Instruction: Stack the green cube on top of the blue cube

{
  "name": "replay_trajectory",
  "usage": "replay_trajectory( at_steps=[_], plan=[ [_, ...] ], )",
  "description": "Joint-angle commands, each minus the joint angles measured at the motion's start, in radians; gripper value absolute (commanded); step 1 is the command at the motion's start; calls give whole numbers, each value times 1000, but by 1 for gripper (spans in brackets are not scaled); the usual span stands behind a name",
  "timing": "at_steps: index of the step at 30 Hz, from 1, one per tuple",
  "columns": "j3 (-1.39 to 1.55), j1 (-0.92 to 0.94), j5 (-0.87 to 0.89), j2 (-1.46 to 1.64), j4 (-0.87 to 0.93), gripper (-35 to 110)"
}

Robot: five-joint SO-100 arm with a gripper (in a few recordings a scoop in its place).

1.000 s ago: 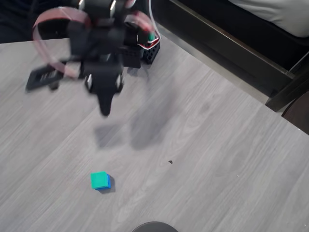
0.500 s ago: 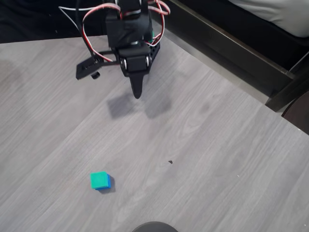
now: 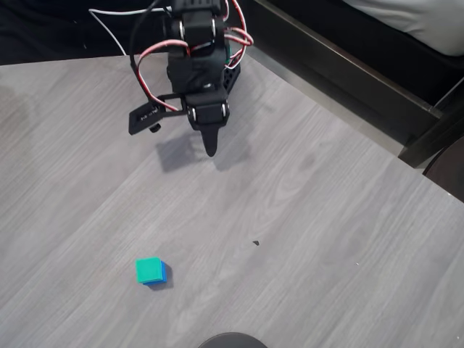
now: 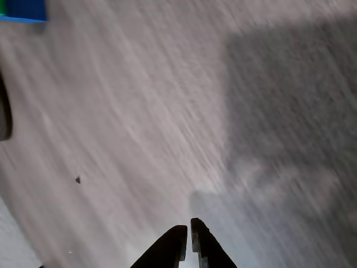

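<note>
The tool [image 3: 210, 148] has pulled back, empty and closed — green cube [image 3: 149, 269] sits on blue cube [image 3: 162, 274]; stacking looks done.

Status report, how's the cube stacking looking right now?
Gripper shut, empty, well away from the cubes. Green cube sits on blue cube. Nothing in the way.

Grey wood-grain table [image 3: 326, 217], small speck [image 3: 256, 243].
</note>
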Motion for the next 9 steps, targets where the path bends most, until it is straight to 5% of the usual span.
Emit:
replay_trajectory(
  at_steps=[1,9],
  plan=[
    [83,5,11,26,-58,0],
    [83,15,9,26,-3,0]
  ],
)
